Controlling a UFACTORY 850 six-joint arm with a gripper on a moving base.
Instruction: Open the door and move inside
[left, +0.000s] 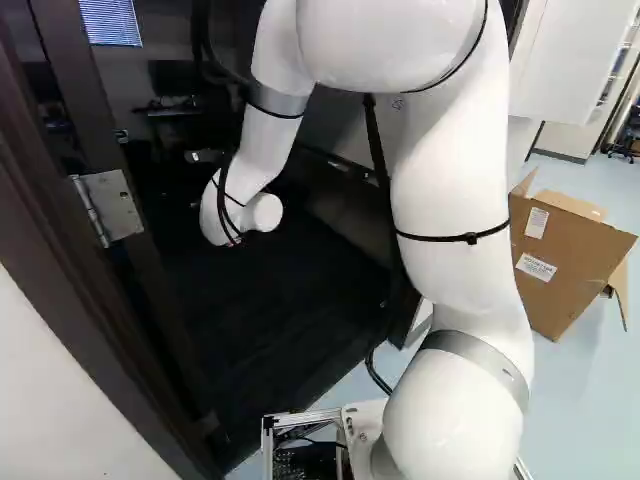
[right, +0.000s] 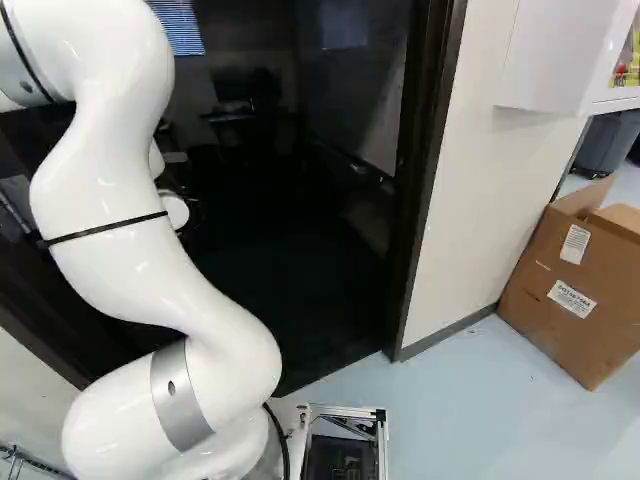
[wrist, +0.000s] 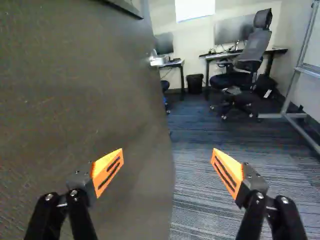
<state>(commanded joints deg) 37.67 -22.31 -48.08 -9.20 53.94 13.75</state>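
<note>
Box (right: 565, 300) right of the door frame (right: 431, 180), chair (wrist: 254, 46) and desk (wrist: 279, 50) beyond.

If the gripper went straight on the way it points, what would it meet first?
Most likely the door: its face lies ahead of one finger of the open gripper, while the other finger points past its free edge, over the carpet. Depth is unclear, so it might only graze it.

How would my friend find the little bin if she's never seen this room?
Look past the big dark door to the back wall. Two desks stand there, and the bin is on the floor between them. It's a small black tub, while the chair nearby is tall, with wheels.
</note>
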